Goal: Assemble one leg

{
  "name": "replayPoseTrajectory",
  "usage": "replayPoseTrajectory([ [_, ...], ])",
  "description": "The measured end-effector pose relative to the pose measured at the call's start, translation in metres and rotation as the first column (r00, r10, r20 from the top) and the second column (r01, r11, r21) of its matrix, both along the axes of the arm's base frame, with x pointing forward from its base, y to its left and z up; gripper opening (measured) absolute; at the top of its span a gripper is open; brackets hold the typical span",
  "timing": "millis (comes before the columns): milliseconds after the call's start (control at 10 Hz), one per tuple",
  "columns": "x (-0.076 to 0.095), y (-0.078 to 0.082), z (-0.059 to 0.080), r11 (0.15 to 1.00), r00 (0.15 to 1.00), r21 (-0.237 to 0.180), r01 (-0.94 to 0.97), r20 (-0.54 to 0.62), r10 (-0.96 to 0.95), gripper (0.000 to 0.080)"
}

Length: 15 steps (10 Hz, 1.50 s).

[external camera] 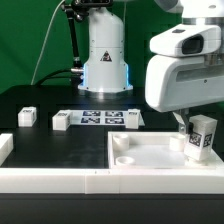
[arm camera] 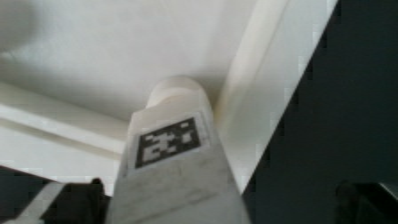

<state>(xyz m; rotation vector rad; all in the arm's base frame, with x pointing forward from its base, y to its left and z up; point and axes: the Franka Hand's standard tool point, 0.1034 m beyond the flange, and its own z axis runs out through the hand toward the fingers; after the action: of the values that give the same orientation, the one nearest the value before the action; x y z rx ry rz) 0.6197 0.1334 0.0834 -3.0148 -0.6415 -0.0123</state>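
Leg (arm camera: pixel 173 150) — matt white plastic — tabletop (external camera: pixel 150 160) likewise.

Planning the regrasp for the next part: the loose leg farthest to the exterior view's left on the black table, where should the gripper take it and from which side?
Take the leftmost leg from straight above, fingers closing across its narrower width near the middle. It lies low on the table, apart from the next leg and the marker board, so the top is free. Its exact orientation is hard to read at this size.

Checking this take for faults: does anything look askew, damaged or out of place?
Nothing stands out. The gripper holds the leg roughly upright over the tabletop panel, near its corner. Three loose legs and the marker board lie tidy on the table.
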Motion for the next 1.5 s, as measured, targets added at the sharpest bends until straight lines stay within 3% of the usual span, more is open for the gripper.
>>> replayPoseTrajectory([
  [200, 0.000, -0.001, 0.000, 0.996, 0.996, 0.001, -0.091, 0.008, 0.091, 0.0649],
  [400, 0.000, -0.001, 0.000, 0.996, 0.996, 0.001, -0.090, 0.008, 0.090, 0.0399],
  [500, 0.001, -0.001, 0.000, 0.996, 0.996, 0.000, -0.090, 0.008, 0.090, 0.0399],
  [600, 0.001, -0.003, 0.000, 0.996, 0.996, -0.001, -0.087, 0.007, 0.087, 0.0308],
  [800, 0.002, -0.004, 0.000, 0.999, 0.999, 0.000, -0.047, 0.015, 0.047, 0.0306],
  [1000, 0.004, -0.007, 0.000, 0.990, 0.990, 0.002, 0.142, 0.015, -0.142, 0.0304],
  [1200, 0.006, -0.011, -0.001, 0.941, 0.940, 0.018, 0.339, 0.037, -0.340, 0.0303],
  [1500, 0.008, -0.017, -0.002, 0.812, 0.811, 0.073, 0.579, 0.058, -0.583, 0.0298],
])
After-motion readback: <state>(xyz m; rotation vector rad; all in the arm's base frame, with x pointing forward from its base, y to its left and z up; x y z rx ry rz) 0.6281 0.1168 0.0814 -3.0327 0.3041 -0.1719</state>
